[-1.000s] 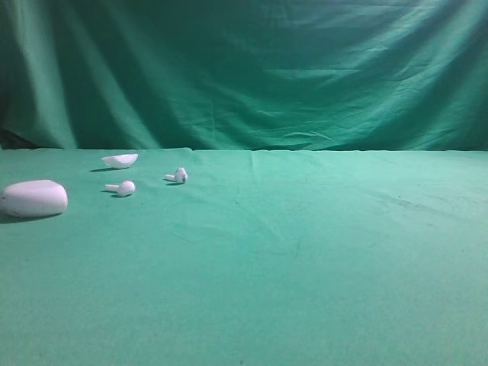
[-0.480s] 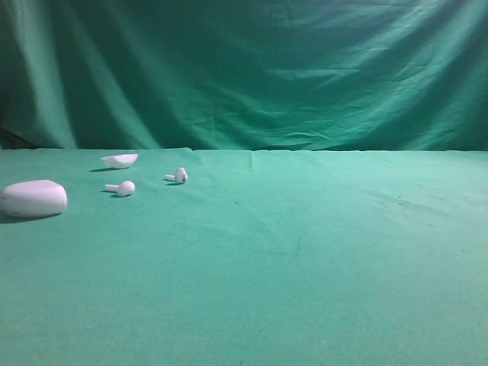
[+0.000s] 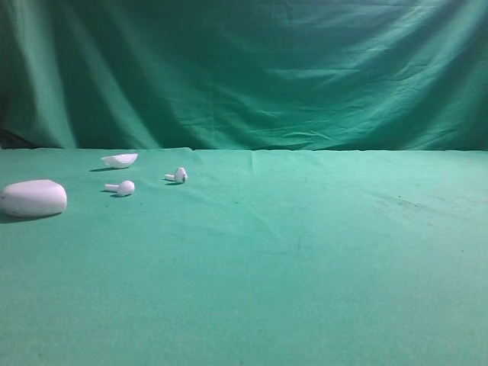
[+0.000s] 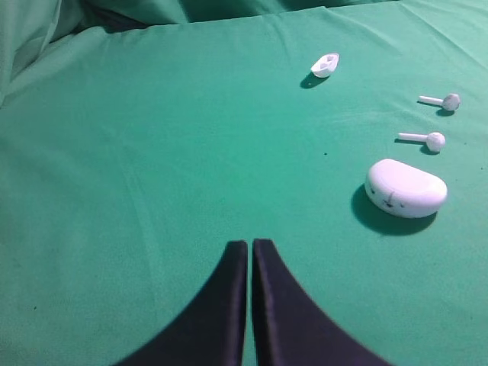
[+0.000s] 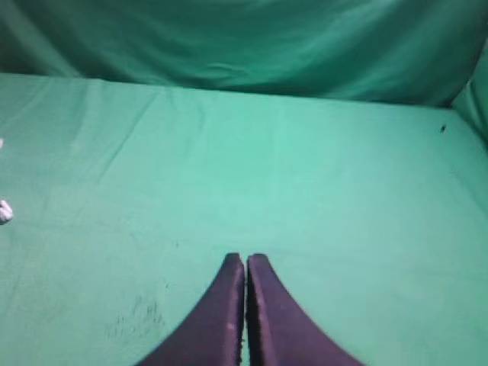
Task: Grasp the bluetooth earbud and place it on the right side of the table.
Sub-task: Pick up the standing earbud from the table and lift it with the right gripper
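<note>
The bluetooth earbud (image 3: 178, 176), tiny and white with a dark speck on its head, lies on the green table (image 3: 305, 252) at the far left. It also shows in the left wrist view (image 4: 444, 101) at the far right. My left gripper (image 4: 249, 244) is shut and empty, hovering over bare cloth well short and left of the earbud. My right gripper (image 5: 245, 258) is shut and empty over bare cloth; a small white bit shows at that view's left edge (image 5: 4, 211), too cut off to name. Neither gripper shows in the exterior view.
A plain white twin earbud (image 3: 122, 187) lies left of the task earbud, also seen in the left wrist view (image 4: 425, 139). The white oval case (image 3: 33, 198) sits at the left edge. A small white lid-like piece (image 3: 120, 160) lies behind them. Green backdrop drapes behind.
</note>
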Controlling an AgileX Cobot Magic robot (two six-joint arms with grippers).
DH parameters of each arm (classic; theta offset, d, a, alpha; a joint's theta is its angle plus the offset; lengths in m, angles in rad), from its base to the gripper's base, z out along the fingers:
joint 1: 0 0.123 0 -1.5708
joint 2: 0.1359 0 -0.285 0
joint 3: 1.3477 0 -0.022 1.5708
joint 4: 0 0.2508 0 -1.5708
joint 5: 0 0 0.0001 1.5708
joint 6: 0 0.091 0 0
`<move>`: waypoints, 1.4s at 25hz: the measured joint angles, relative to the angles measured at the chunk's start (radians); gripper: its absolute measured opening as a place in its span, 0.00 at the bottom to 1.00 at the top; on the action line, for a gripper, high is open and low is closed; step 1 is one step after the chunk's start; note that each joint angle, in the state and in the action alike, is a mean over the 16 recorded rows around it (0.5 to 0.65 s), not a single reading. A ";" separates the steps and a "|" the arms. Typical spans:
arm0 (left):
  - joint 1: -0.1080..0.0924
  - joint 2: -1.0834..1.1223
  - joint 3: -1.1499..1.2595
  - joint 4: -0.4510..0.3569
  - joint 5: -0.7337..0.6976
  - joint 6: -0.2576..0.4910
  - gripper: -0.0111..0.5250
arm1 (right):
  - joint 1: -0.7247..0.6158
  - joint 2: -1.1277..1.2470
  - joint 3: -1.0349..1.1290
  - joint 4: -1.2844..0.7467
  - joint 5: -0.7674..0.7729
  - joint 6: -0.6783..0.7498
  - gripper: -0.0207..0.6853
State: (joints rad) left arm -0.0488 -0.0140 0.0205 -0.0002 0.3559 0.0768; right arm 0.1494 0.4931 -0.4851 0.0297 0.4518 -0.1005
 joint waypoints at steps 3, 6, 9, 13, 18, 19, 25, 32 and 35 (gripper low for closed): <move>0.000 0.000 0.000 0.000 0.000 0.000 0.02 | 0.004 0.122 -0.064 0.015 0.067 -0.021 0.03; 0.000 0.000 0.000 0.000 0.000 0.000 0.02 | 0.022 0.246 -0.130 0.029 0.131 -0.046 0.03; 0.000 0.000 0.000 0.000 0.000 0.000 0.02 | 0.056 0.381 -0.210 0.041 0.199 -0.072 0.03; 0.000 0.000 0.000 0.000 0.000 0.000 0.02 | 0.125 0.576 -0.340 0.048 0.298 -0.105 0.03; 0.000 0.000 0.000 0.000 0.000 0.000 0.02 | 0.239 0.825 -0.523 0.050 0.397 -0.124 0.04; 0.000 0.000 0.000 0.000 0.000 0.000 0.02 | 0.262 0.872 -0.562 0.050 0.410 -0.125 0.05; 0.000 0.000 0.000 0.000 0.000 0.000 0.02 | 0.380 1.143 -0.811 0.052 0.477 -0.122 0.18; 0.000 0.000 0.000 0.000 0.000 0.000 0.02 | 0.458 1.427 -1.124 0.054 0.547 -0.093 0.42; 0.000 0.000 0.000 0.000 0.000 0.000 0.02 | 0.479 1.538 -1.263 0.053 0.581 -0.078 0.52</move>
State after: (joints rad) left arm -0.0488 -0.0140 0.0205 -0.0001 0.3559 0.0768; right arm 0.6285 2.0314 -1.7478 0.0825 1.0324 -0.1781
